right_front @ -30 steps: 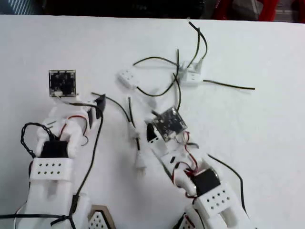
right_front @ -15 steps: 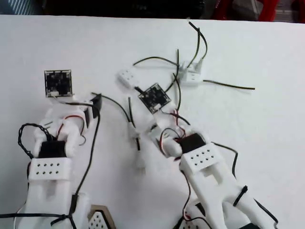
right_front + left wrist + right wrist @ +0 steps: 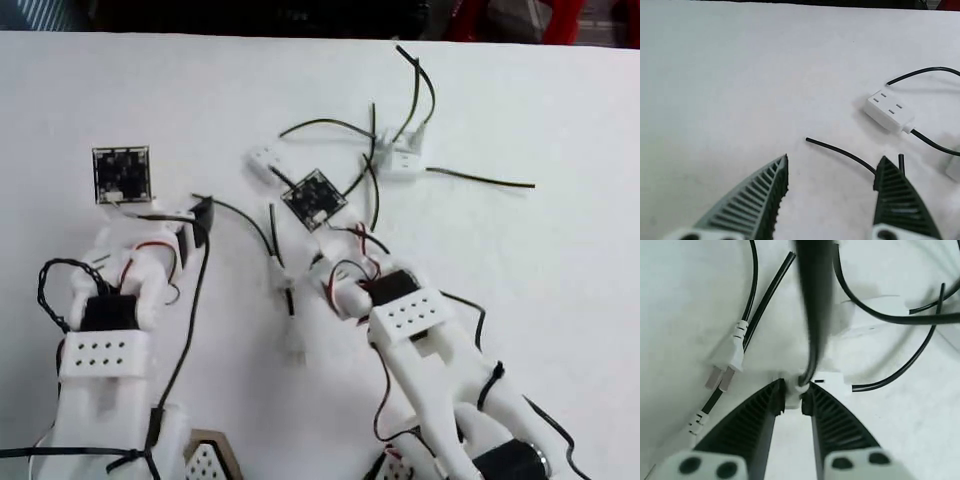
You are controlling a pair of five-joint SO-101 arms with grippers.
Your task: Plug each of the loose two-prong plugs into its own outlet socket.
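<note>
Through the left wrist: left gripper point(image 3: 835, 159) spread wide above the tabletop point(image 3: 715, 75), an outlet socket point(image 3: 888, 110) lying ahead, slots up. Through the right wrist: right gripper point(image 3: 793, 387) pinched on a small white cord fitting point(image 3: 791, 400), a loose plug point(image 3: 729, 356) just beside, prongs showing. From above: a second socket point(image 3: 400, 160) farther right, another plug point(image 3: 293, 342) between the arms.

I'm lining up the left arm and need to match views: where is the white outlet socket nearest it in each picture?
High view: the outlet socket lies above centre, beside the right arm's camera board.
Left wrist view: the outlet socket sits flat on the table, slots up.
Right wrist view: I cannot pick it out among the cords.
Shared landmark: the cut cord end, lying apart from the socket.
</note>
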